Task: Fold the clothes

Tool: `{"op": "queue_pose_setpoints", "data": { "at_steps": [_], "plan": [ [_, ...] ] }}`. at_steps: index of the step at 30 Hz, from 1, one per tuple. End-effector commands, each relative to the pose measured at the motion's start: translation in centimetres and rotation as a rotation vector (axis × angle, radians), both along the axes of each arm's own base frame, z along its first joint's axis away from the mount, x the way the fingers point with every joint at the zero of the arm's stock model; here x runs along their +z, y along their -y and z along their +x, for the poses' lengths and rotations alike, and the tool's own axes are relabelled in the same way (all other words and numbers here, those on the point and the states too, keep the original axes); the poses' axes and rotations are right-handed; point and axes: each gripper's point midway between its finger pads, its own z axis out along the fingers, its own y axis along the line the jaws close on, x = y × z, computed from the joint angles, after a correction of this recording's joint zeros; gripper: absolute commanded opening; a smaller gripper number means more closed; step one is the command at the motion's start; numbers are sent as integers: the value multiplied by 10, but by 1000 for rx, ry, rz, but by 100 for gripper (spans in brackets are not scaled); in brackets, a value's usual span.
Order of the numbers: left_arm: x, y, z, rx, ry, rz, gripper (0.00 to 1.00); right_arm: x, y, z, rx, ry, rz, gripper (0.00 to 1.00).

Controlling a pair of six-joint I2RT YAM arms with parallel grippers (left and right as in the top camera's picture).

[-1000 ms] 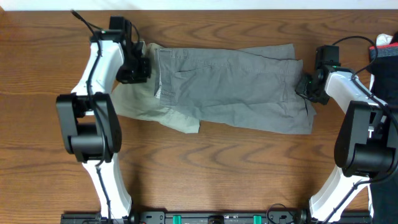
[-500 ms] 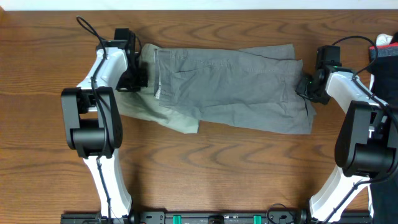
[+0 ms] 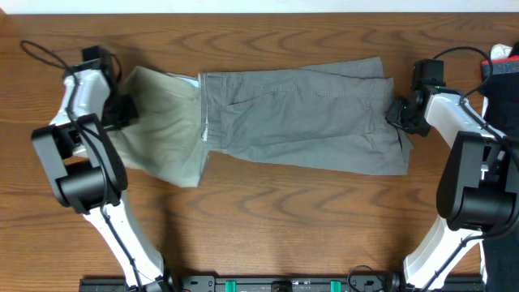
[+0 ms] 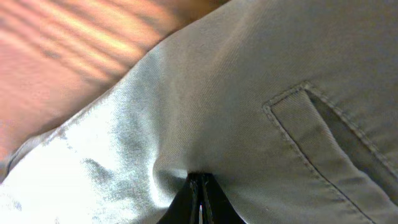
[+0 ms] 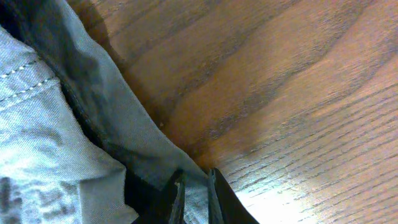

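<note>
Grey trousers (image 3: pixel 300 113) lie flat across the table's middle, waistband to the left, leg ends to the right. Khaki-beige trousers (image 3: pixel 162 122) stick out from under their left end, spread toward the left. My left gripper (image 3: pixel 123 109) is shut on the khaki cloth at its left edge; the left wrist view shows the fingers (image 4: pixel 200 186) pinching a fold of it (image 4: pixel 249 93) beside a pocket seam. My right gripper (image 3: pixel 397 112) is part open on the grey trousers' leg hem; the right wrist view shows grey cloth (image 5: pixel 112 124) between its fingers (image 5: pixel 196 186).
The wooden table (image 3: pixel 284 227) runs under everything. A dark object with red and white parts (image 3: pixel 501 69) stands at the right edge. Cables trail from both arms at the back. Arm bases sit at the front edge.
My left gripper has moved left, dragging the khaki trousers out from under the grey pair and spreading them. The right arm and the grey trousers' right end have stayed put.
</note>
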Motion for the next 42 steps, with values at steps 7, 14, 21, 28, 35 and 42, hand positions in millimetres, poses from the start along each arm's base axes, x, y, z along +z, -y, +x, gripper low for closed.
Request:
{"op": "queue_pose_setpoints", "data": {
  "at_steps": [7, 14, 21, 28, 35, 42],
  "plan": [
    [10, -14, 14, 70, 61, -97, 7, -66, -1, -62, -6, -244, 36, 17],
    [89, 18, 49, -28, 268, -124, 13, -65, 24, -85, -114, -314, 25, 14],
    [125, 95, 58, -185, 352, -318, 17, -63, 36, -90, -109, -305, 120, 14],
    [114, 173, 45, -323, 259, -398, 39, -2, 27, -46, 39, -51, 169, 27],
    [78, 220, 40, -307, 174, -435, 56, 72, -3, -9, 164, 228, 285, 45],
    [40, 236, 37, -282, 91, -473, 56, 58, -46, -8, 273, 194, 358, 39]
  ]
}}
